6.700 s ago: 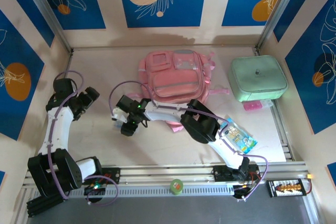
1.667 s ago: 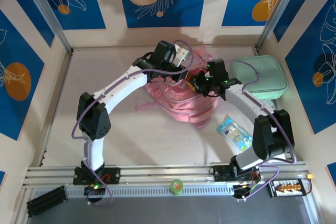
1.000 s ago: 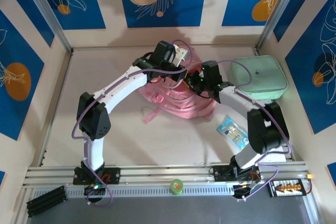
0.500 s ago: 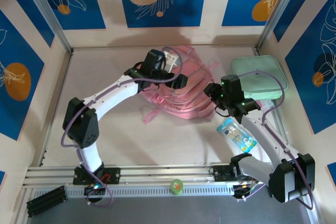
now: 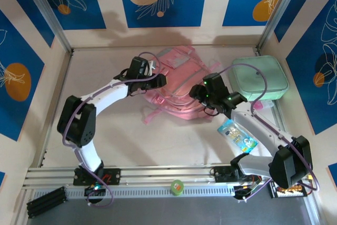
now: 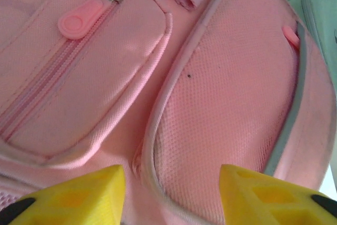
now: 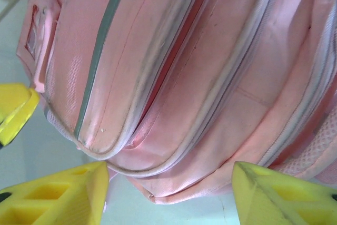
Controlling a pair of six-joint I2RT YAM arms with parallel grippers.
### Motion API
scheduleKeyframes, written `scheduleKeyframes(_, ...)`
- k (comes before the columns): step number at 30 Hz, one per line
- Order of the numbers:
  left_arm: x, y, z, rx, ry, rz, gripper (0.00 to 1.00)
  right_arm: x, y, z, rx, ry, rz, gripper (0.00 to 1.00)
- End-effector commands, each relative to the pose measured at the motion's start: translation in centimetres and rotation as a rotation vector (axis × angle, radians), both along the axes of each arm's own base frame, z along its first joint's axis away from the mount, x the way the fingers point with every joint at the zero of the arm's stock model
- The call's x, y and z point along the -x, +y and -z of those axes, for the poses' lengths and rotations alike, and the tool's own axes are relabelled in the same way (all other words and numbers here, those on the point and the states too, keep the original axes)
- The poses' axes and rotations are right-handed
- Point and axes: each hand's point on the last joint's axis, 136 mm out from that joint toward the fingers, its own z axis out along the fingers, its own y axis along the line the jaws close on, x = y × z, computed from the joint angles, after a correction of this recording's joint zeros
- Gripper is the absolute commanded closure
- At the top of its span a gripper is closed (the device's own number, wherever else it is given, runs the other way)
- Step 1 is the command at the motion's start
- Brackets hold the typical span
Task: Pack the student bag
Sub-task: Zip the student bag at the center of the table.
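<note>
Backpack [image 5: 176, 89] slumps on the counter [image 5: 158, 143]; left jaws and right jaws flank it, both open, likely to spread its mouth.

Left gripper [image 5: 156, 79] is pulling back leftward off the student bag [image 5: 179, 90], jaws now standing apart. Right gripper [image 5: 198, 95] is swinging back over the bag's right side, jaws parting. Bag is settling flatter.
</note>
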Motion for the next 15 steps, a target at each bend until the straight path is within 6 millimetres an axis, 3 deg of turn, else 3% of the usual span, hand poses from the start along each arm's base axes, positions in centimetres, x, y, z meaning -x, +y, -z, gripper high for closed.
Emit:
scheduleKeyframes(1, -0.8, -0.4, 0.6, -0.004, 0.034, -0.020, 0.55, -0.2, 0.7, -0.8, 0.008, -0.012, -0.005, 0.37)
scheduleKeyframes(9, -1.5, -1.4, 1.8, 0.022, 0.090, -0.001, 0.70, 0.2, 2.3, -0.7, 0.049, -0.008, -0.052, 0.37)
scheduleKeyframes(13, -1.3, -2.5, 0.6, 0.125, 0.091, 0.022, 0.99, 0.4, 3.4, -0.5, 0.120, -0.016, -0.078, 0.37)
scheduleKeyframes(15, -1.1, -2.5, -0.4, 0.165, 0.078, 0.011, 1.00, 0.6, 4.1, -0.6, 0.174, -0.030, -0.094, 0.37)
